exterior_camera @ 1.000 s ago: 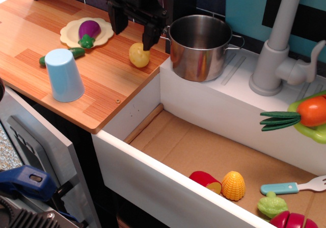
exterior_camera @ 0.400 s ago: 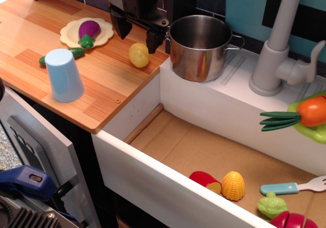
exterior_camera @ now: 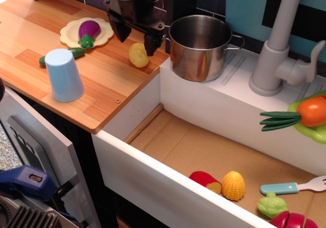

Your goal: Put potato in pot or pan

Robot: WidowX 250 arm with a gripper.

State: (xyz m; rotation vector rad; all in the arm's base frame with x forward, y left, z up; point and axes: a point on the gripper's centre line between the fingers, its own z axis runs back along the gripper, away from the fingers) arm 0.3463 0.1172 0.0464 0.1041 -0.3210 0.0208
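The pale-yellow potato (exterior_camera: pixel 138 55) lies on the wooden counter (exterior_camera: pixel 97 80), just left of the shiny steel pot (exterior_camera: pixel 199 47), which stands on the white sink ledge. My black gripper (exterior_camera: pixel 136 38) hangs open just above and behind the potato, with one finger (exterior_camera: pixel 121 31) to its left and the other (exterior_camera: pixel 152 42) at its upper right, next to the pot's near handle. The jaws hold nothing.
A light blue cup (exterior_camera: pixel 64 75) stands upside down on the counter, with a green cucumber (exterior_camera: pixel 76 53) behind it and a purple eggplant (exterior_camera: pixel 88 30) on a yellow plate. The sink basin (exterior_camera: pixel 204 146) holds corn (exterior_camera: pixel 233 185) and other toy food. A grey faucet (exterior_camera: pixel 277 49) stands to the right.
My gripper has shifted slightly and come lower over the potato, its right finger now close beside it. The potato has barely moved.
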